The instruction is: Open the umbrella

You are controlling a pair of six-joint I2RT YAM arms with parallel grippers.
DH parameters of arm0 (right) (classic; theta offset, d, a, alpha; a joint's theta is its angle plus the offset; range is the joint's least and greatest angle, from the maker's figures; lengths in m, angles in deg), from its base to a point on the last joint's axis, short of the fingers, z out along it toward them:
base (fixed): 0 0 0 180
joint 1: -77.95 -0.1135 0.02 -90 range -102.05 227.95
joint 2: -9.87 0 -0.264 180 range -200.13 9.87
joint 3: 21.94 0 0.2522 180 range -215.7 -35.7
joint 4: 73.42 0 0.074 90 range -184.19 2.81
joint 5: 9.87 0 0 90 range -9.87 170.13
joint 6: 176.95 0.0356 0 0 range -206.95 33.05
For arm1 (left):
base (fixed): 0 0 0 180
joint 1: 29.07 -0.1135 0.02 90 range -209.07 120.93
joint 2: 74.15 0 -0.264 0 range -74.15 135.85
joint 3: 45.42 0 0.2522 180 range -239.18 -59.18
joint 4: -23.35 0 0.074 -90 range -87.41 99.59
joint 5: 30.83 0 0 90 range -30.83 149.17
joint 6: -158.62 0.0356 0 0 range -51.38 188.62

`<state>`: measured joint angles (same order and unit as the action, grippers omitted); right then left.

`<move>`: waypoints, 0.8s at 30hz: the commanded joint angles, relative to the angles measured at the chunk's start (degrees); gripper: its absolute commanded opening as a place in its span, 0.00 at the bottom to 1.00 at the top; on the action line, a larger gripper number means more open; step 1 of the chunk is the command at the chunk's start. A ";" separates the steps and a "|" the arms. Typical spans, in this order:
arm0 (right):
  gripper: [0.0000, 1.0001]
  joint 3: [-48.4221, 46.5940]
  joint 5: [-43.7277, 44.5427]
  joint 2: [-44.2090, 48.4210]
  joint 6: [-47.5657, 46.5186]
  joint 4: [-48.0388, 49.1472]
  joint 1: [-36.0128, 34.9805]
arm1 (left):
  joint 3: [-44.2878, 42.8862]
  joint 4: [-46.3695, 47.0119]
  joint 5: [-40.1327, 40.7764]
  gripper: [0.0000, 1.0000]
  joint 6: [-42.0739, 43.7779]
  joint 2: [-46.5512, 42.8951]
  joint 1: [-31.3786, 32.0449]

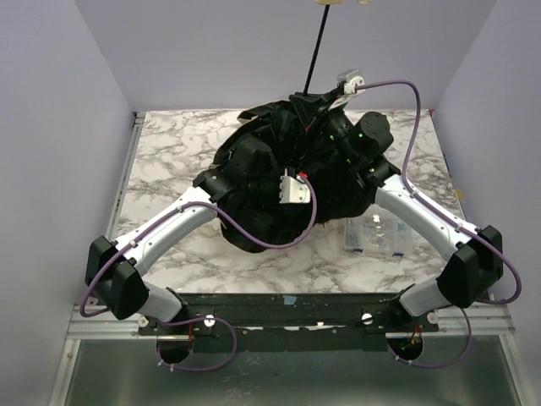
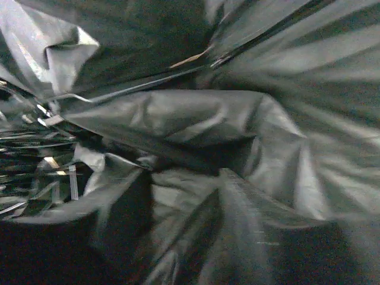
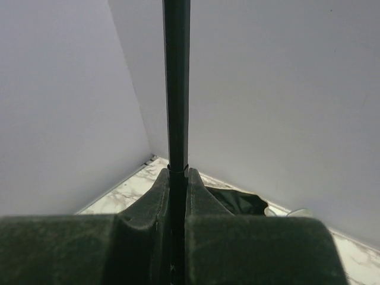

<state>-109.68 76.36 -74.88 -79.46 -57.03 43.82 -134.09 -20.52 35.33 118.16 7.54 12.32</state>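
The umbrella lies part-opened on the marble table, its black inner canopy (image 1: 279,182) bunched in a crumpled mound. Its thin black shaft (image 1: 315,51) rises toward the back wall, with the beige knob handle (image 1: 330,3) at the top edge. My right gripper (image 1: 308,100) is shut on the shaft just above the canopy. In the right wrist view its fingers (image 3: 155,199) clamp the shaft (image 3: 177,83). My left gripper (image 1: 269,152) is buried in the canopy. The left wrist view shows black fabric (image 2: 237,136) and metal ribs (image 2: 53,119); its fingers are parted at the bottom.
A clear plastic box (image 1: 376,233) lies on the table (image 1: 169,144) just right of the canopy, under the right arm. Lavender walls close the table in at the back and both sides. A metal rail (image 1: 127,169) runs along the left edge.
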 commanded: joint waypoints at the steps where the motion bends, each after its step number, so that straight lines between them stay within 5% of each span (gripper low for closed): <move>1: 0.00 -3.87 2.28 0.00 -1.27 4.13 0.39 | 1.70 -5.01 -4.24 0.68 -2.53 -2.82 0.32; 5: 0.00 -1.51 -0.13 1.24 -3.72 3.99 0.38 | -1.37 -0.83 -7.46 0.84 -11.20 -6.71 -2.59; 11: 0.00 2.86 -3.84 3.25 -5.03 4.02 0.38 | -6.58 8.82 -21.11 0.81 -28.60 -10.87 -11.58; 24: 0.00 1.50 -4.53 3.54 0.79 3.03 0.38 | -7.55 10.52 -0.38 0.59 -22.54 -3.80 -10.33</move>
<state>-106.29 73.14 -73.70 -82.17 -57.12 43.93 -142.37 -10.47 27.68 91.88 1.96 -0.08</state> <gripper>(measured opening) 0.075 0.609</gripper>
